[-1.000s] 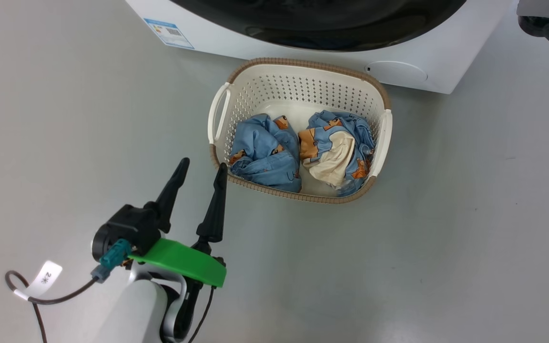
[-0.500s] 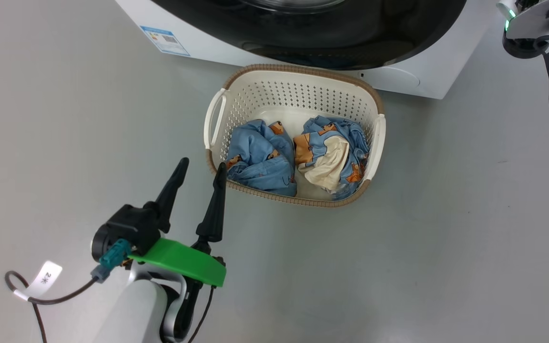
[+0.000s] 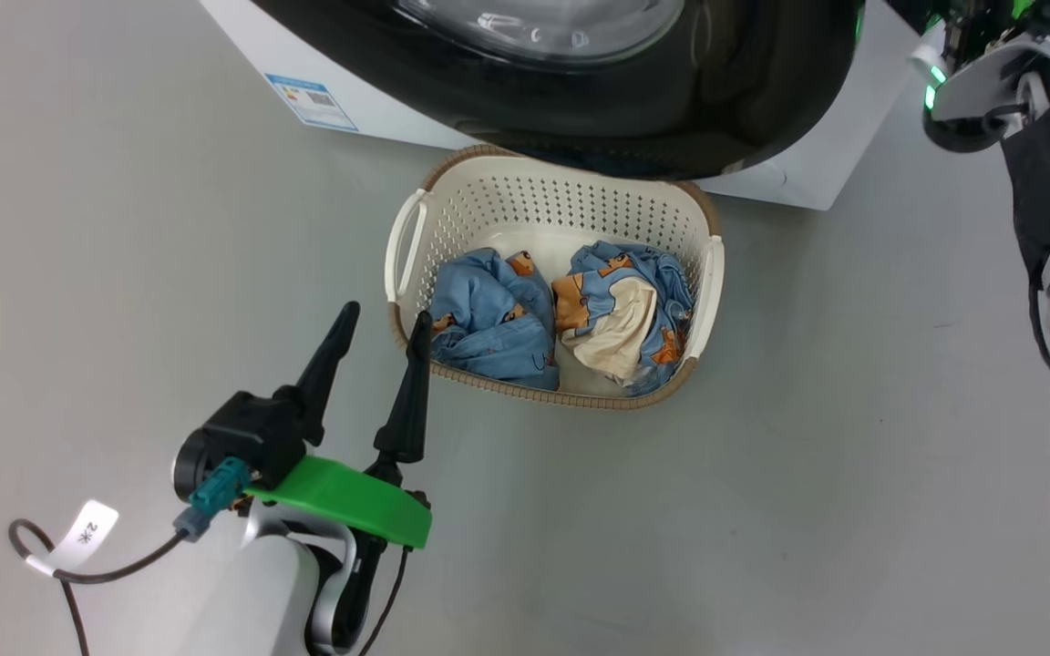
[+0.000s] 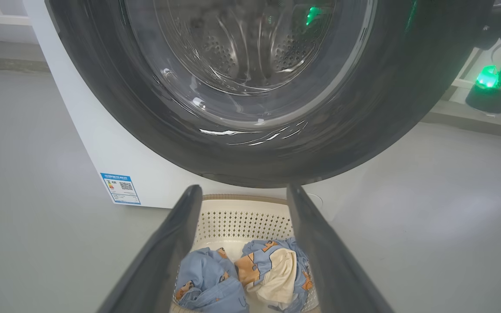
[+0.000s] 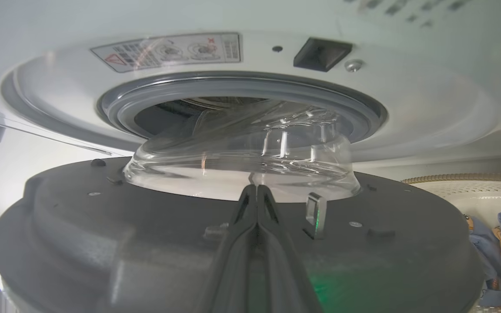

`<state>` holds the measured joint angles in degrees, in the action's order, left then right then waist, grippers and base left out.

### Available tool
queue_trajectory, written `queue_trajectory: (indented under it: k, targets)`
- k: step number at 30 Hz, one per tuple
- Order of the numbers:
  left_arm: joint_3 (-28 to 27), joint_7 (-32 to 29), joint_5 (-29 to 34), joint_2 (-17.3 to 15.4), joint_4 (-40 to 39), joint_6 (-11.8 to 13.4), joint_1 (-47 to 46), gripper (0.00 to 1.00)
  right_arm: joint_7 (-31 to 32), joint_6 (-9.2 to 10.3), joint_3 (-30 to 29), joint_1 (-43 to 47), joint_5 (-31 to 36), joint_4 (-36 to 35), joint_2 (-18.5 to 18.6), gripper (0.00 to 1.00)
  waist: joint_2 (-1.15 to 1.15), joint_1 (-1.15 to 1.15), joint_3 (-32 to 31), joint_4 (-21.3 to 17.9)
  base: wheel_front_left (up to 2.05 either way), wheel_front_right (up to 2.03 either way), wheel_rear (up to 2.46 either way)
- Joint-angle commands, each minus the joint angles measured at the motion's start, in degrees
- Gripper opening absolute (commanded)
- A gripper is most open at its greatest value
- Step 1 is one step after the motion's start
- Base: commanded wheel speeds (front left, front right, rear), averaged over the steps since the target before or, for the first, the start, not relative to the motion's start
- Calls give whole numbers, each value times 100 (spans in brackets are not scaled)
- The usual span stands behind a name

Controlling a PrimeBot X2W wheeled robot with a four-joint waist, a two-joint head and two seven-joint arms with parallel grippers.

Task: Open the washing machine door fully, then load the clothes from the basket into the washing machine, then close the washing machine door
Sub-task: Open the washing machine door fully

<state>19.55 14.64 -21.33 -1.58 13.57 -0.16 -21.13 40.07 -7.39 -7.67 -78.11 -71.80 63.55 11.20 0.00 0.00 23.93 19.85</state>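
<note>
Washing machine at 12 o'clock in the head view. Washing machine door ajar, black rim overhanging the basket.

Right wrist view gives the gap: glass bowl half out of the grey gasket.

Clothes in two bundles lie in the basket.

Left gripper at 7 o'clock, fingers spread, empty, just beside the basket rim.

Right gripper pinched closed, empty, tips at the bowl's base.

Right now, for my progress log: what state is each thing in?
basket: upright on the floor, loaded.
clothes: two crumpled bundles in the basket, not yet loaded.
washing machine door: partly open, overhanging the basket's far rim.
left claw: open, empty.
right claw: shut, at the door's inner side.
</note>
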Motion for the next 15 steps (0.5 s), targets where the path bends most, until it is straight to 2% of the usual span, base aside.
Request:
queue_trajectory:
  k: [1,15]
  targets:
    - [-202,36,76,-130,-127,51,23,100,111,-10,102,110,-39,-125,-273,0,0,0,-53,-25,0,0,0]
    - [-261,36,208,-130,-98,54,148,100,335,-10,103,678,-139,-189,-519,0,0,0,-367,-166,0,0,0]
